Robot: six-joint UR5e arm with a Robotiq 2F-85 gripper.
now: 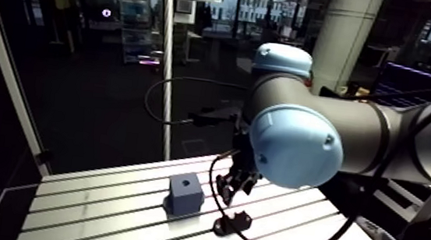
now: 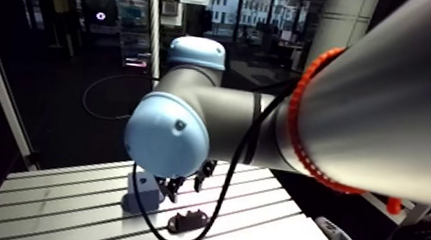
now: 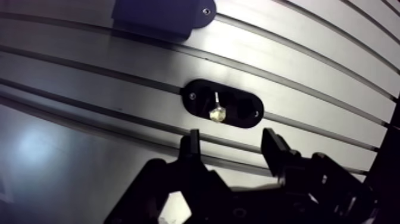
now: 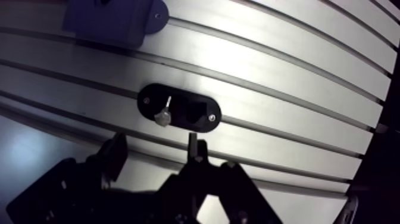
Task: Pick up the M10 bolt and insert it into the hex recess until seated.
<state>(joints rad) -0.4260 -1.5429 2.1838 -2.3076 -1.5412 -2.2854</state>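
The gripper (image 3: 232, 146) hangs low over the slotted aluminium table (image 1: 98, 209). In the wrist view its two fingers (image 3: 191, 146) stand apart with nothing between them.

The M10 bolt (image 3: 218, 111) is not held. It rests on a black oval plate (image 3: 199, 104) that lies flat on the table just ahead of the fingertips, roughly in line with the gap between them. Its bright head points toward the gripper and its thin shank points away. A darker hollow shows in the plate beside the bolt, but its outline cannot be made out. A small screw (image 3: 256, 113) sits at each end of the plate.

In the arm view the plate lies near the table's front, directly below the gripper. A blue-grey block (image 1: 184, 195) stands to its left and a little farther back, apart from the plate. The block has a dark hole (image 1: 189, 181) in its top face, and in the wrist view a screw fastens its base flange. No writing can be read on the bolt, plate or block.
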